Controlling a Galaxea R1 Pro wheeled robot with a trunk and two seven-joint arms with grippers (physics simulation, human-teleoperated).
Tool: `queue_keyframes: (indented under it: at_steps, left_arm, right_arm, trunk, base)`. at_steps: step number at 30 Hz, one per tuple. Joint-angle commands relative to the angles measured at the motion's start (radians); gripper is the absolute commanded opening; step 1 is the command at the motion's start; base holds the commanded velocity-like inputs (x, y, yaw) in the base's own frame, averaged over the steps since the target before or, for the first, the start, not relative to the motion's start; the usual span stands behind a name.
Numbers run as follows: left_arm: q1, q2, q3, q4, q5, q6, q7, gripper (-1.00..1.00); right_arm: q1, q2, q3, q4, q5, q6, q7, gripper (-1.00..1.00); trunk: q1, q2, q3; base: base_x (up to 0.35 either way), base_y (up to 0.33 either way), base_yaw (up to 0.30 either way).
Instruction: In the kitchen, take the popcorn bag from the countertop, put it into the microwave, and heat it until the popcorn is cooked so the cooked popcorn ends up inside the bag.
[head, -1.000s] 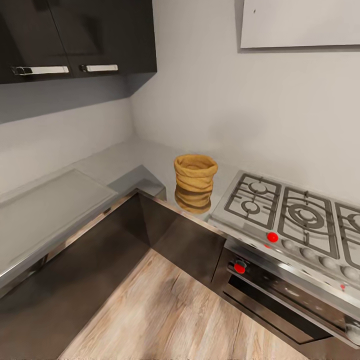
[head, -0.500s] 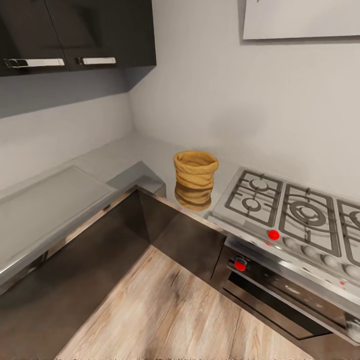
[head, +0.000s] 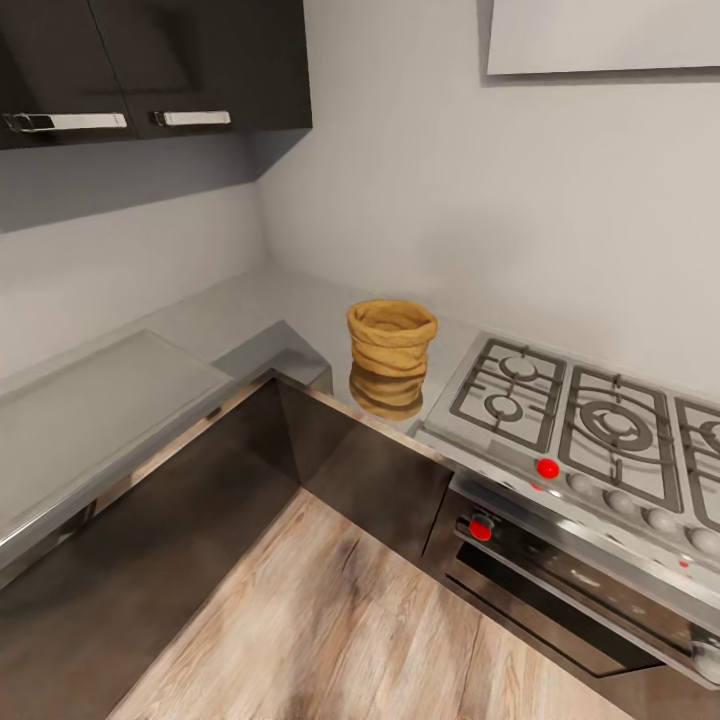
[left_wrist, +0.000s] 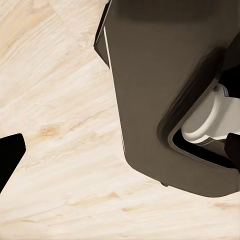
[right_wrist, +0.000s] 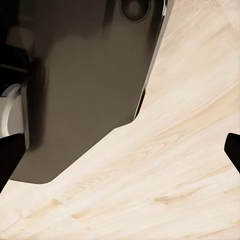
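The popcorn bag (head: 391, 338) is sitting on the counter (head: 250, 320) at 9 o'clock of the hob (head: 580, 425) — reachable — both claws' states I cannot tell.

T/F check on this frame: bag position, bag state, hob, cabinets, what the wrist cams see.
1. The popcorn bag stands upright on the countertop. True.
2. The bag sits on the gas hob grates. False: it stands beside the hob, on the worktop.
3. The bag's mouth is open. True.
4. A gripper holds the bag. False: nothing touches it.
5. Both wrist views look down on wood floor. True.
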Motion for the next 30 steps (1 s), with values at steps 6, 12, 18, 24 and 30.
queue_keyframes:
  at_steps: [6,12,18,24,30]
  left_arm:
    - [0.000,-0.001,0.006,-0.001,-0.002,-0.002,0.000,1.00]
    - [0.000,-0.002,0.004,-0.001,-0.008,-0.002,0.000,1.00]
    - [0.000,-0.002,0.003,-0.001,-0.010,-0.002,0.002,1.00]
    - [0.000,-0.002,0.003,-0.001,-0.010,-0.002,0.004,1.00]
    - [0.000,-0.008,0.002,-0.001,-0.010,-0.003,0.009,1.00]
  right_arm:
    - [-0.001,-0.004,-0.007,0.000,0.013,0.001,0.002,1.00]
    - [-0.001,0.021,-0.010,-0.145,0.015,0.005,0.022,1.00]
    - [-0.001,0.110,0.106,-0.622,0.010,0.287,0.086,1.00]
    - [-0.001,0.183,0.247,-1.151,0.009,0.751,0.247,1.00]
    - [0.001,0.200,0.368,-1.540,0.006,1.074,0.307,1.00]
  trunk:
    - [0.000,-0.001,-0.001]
    - [0.000,-0.001,-0.001]
    - [0.000,-0.001,-0.001]
    - [0.000,-0.001,-0.001]
    - [0.000,-0.001,-0.001]
  base:
    - [0.000,0.000,0.000]
    - [0.000,0.000,0.000]
    - [0.000,0.000,0.000]
    - [0.000,0.000,0.000]
    - [0.000,0.000,0.000]
